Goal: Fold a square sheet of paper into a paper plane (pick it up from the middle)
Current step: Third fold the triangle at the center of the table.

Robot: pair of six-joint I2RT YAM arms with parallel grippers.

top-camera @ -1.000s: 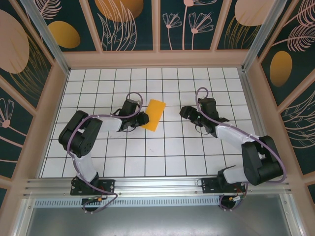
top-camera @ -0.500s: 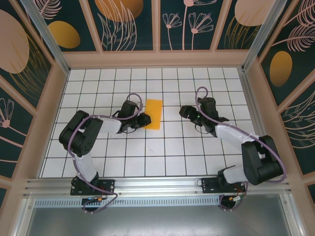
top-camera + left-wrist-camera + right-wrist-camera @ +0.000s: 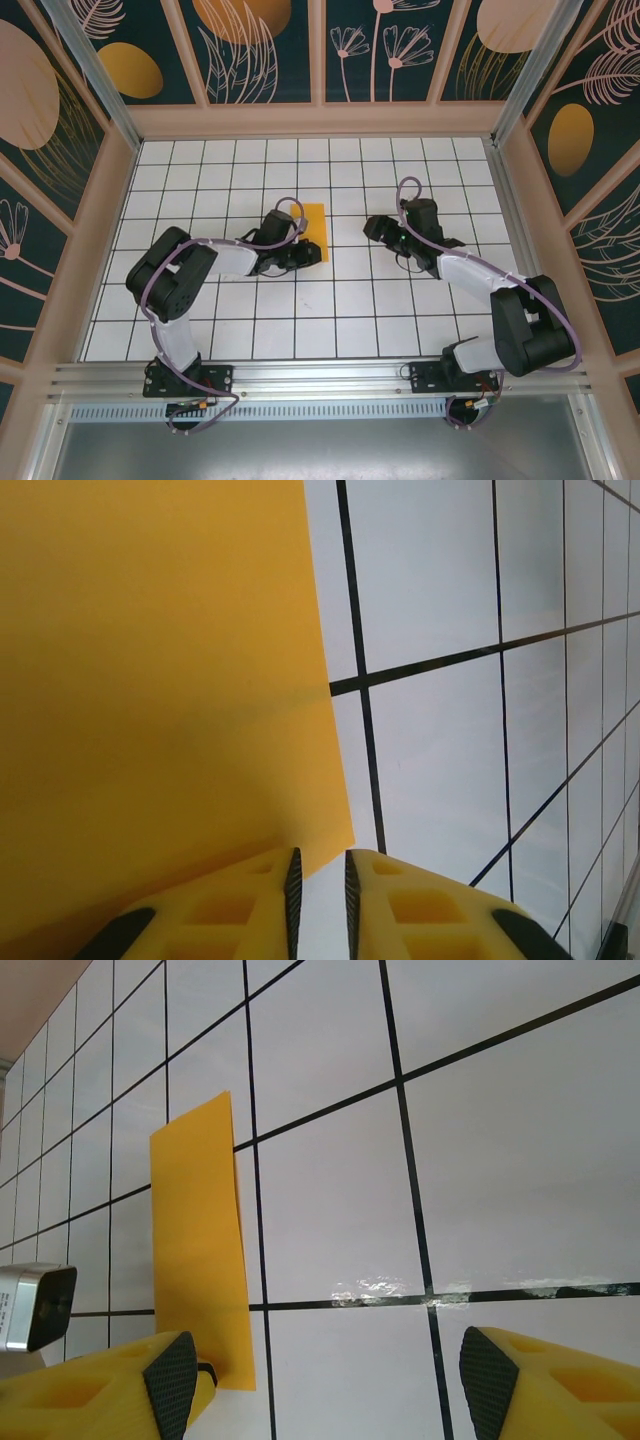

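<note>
The square sheet of paper [image 3: 316, 221] lies on the white grid table as a narrow orange-yellow rectangle about one tile wide. In the left wrist view the paper [image 3: 150, 680] covers the left half, and its near corner ends just at my left gripper [image 3: 320, 880]. That gripper's yellow fingers [image 3: 250, 910] stand a narrow slit apart, and white table shows between them. From above, the left gripper [image 3: 307, 253] sits at the paper's near end. My right gripper [image 3: 373, 228] hovers one tile to the right of the paper [image 3: 200, 1260]. The right gripper [image 3: 330, 1385] is wide open and holds nothing.
The white grid table [image 3: 330, 310] is walled by a peach frame with patterned panels [image 3: 320, 118]. Open tiles stretch in front of both grippers and behind the paper. The left arm's camera housing [image 3: 30, 1305] shows at the left edge of the right wrist view.
The left gripper has slid right to the paper's near end. The paper, tilted and wider-looking before, now lies straight along the grid lines. The right arm has held still.
</note>
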